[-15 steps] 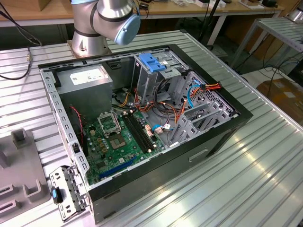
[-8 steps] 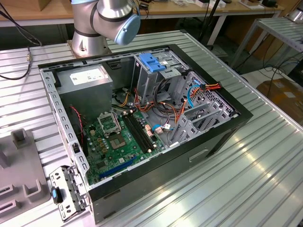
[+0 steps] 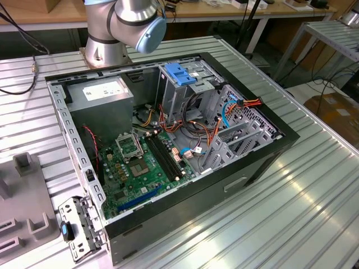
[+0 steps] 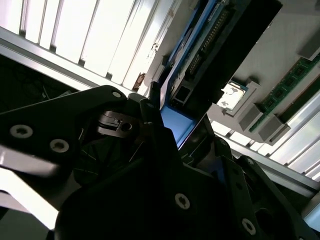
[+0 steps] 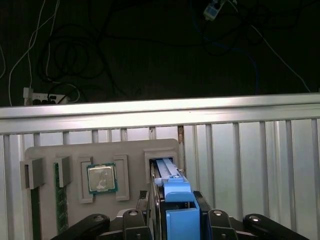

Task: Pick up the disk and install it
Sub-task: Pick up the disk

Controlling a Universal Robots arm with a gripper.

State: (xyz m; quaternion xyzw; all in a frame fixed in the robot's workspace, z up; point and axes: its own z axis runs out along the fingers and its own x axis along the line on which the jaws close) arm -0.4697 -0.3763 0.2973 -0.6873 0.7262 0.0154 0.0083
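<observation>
Plainly, the gripper [image 5: 176,212] has its jaws pressed against the two broad faces of the disk [image 5: 169,171], pinching it on edge, with a blue side rail turned toward the camera in the first wrist view; the disk's far end reaches the slot of a grey tray [image 5: 50,152] – whether it sits in that slot or hangs just clear of it, I cannot tell. Beside the slot, in its own recess of the tray, lies a processor chip [image 5: 102,178]; a memory stick [image 5: 61,200] stands in another holder beyond the chip; the tray rests on the ribbed metal surface [image 5: 240,165].

From the second wrist view the disk [image 4: 197,60] shows its connector edge and blue rail between the black fingers [image 4: 152,112].

Well apart, in the exterior view, an open computer case [image 3: 252,168] lies on the same surface [image 3: 280,218] – motherboard [image 3: 140,168] exposed, grey power supply [image 3: 104,95] in one corner, drive cage [image 3: 182,92] with a blue plastic top next to it; the arm [image 3: 134,22] rises just behind the case.
</observation>
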